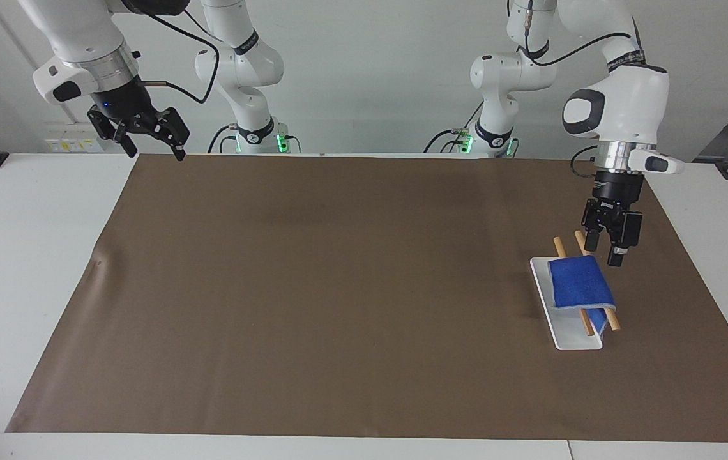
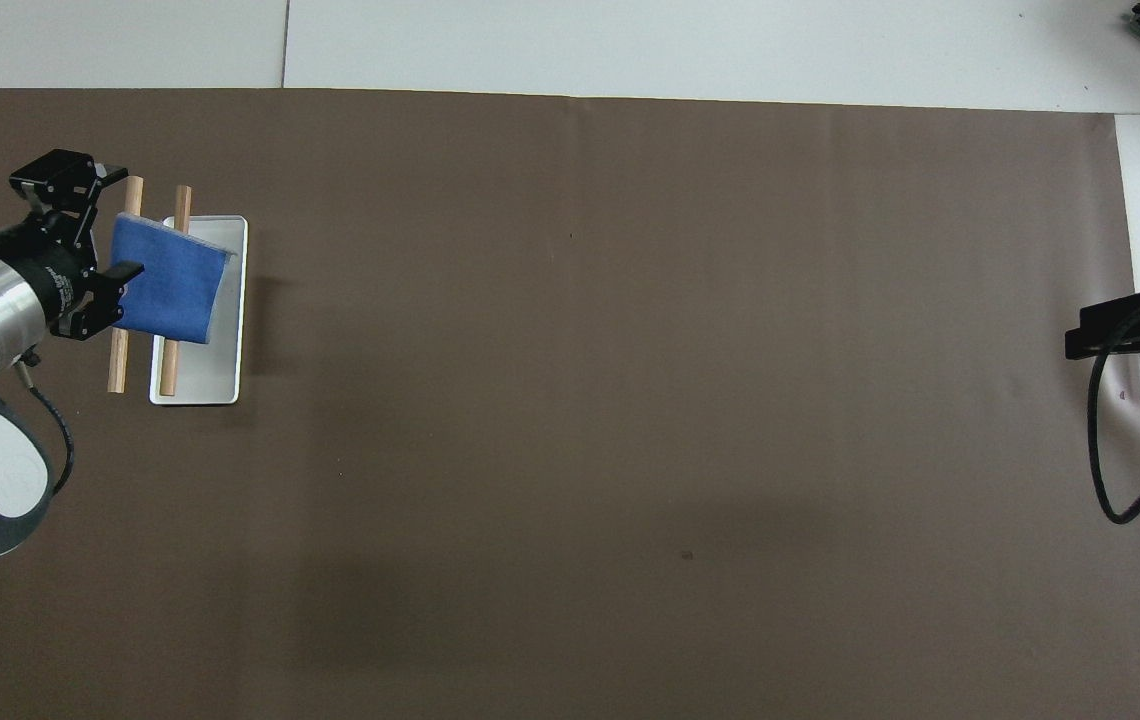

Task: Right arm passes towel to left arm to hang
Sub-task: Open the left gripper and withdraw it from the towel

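The blue towel point(image 1: 578, 284) hangs over two wooden rods point(image 1: 559, 245), one above a white tray point(image 1: 573, 340) and one beside it. In the overhead view the towel point(image 2: 172, 285) covers the middle of the rods point(image 2: 181, 200) and part of the tray point(image 2: 202, 385). My left gripper point(image 1: 604, 250) is open and empty in the air, just beside the towel's edge toward the left arm's end of the table; it also shows in the overhead view point(image 2: 116, 224). My right gripper point(image 1: 153, 152) is open and empty, raised over the right arm's end of the table, and waits there point(image 2: 1080, 340).
A brown mat point(image 1: 338, 287) covers most of the white table point(image 1: 25, 268). A black cable point(image 2: 1105, 460) hangs from the right arm over the mat's edge. The tray stands near the left arm's end of the mat.
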You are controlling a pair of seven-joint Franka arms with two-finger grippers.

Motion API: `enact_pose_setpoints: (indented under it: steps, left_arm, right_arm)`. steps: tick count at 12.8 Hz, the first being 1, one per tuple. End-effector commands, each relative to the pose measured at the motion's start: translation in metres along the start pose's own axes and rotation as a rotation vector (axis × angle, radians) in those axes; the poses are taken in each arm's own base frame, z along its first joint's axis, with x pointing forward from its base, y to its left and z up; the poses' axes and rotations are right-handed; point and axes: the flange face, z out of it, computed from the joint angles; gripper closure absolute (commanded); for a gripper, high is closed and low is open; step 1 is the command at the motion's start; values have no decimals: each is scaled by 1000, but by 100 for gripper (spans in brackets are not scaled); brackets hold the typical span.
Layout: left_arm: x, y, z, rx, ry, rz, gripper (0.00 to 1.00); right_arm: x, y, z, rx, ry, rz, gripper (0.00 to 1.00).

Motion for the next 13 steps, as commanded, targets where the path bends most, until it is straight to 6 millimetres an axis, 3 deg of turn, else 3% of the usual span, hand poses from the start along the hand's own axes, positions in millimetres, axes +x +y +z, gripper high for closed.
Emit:
enact_pose_setpoints:
  steps: [1,4,7,10,12,13]
  left_arm:
    - [-32,33,-13,64,-21,280,0]
    - [-33,61,-36,102,-40,624,0]
    - [-10,83,-69,173,-102,979,0]
    - [20,97,-104,251,-182,1187,0]
    - [38,103,-117,309,-264,1285,0]
    - [38,105,-125,335,-310,1313,0]
  right_arm:
    - [-6,1,-1,-21,-7,-10,0]
    - [-6,4,-1,-21,-9,-9,0]
    - [-6,4,-1,-18,-11,-3,0]
    - [-6,7,1,-18,-11,6,0]
    - [-6,7,2,-16,-14,11,0]
    - [-7,7,3,-16,-15,15,0]
